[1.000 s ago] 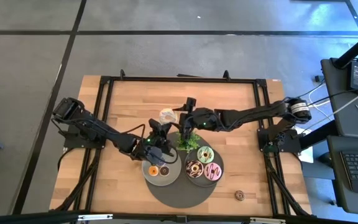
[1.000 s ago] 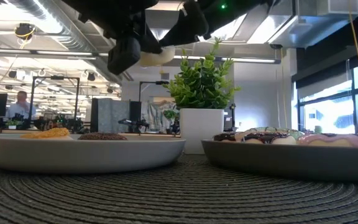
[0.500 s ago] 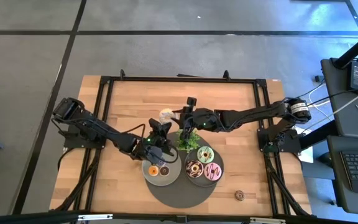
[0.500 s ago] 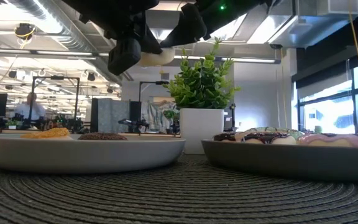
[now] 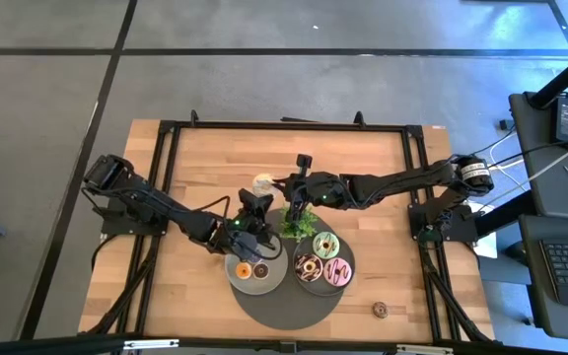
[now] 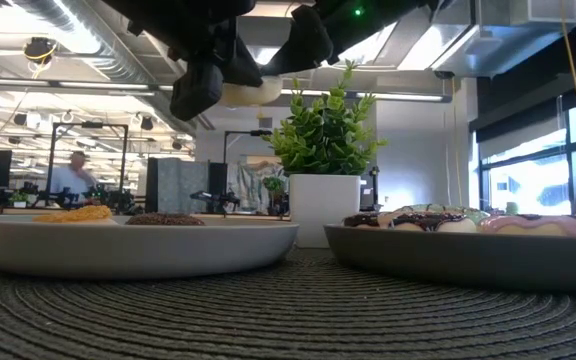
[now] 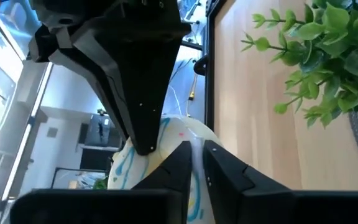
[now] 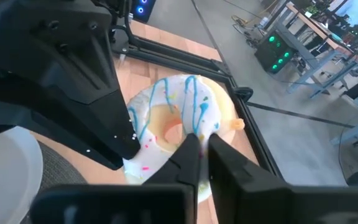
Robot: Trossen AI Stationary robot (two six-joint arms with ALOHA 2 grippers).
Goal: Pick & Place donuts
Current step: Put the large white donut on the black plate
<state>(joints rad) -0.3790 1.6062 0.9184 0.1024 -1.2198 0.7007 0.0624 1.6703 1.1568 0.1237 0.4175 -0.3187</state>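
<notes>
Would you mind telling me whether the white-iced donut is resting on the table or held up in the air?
In the air: the low view shows the white-iced donut above the plates.

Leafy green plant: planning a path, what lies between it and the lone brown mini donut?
High view: the right-hand round grey plate holding three iced donuts, then bare wooden tabletop.

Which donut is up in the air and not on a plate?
The white donut with blue squiggles. Both claws, right and left, pinch it in the air, while the other donuts lie on the grey plates or, for the lone brown mini one, on the tabletop.
</notes>
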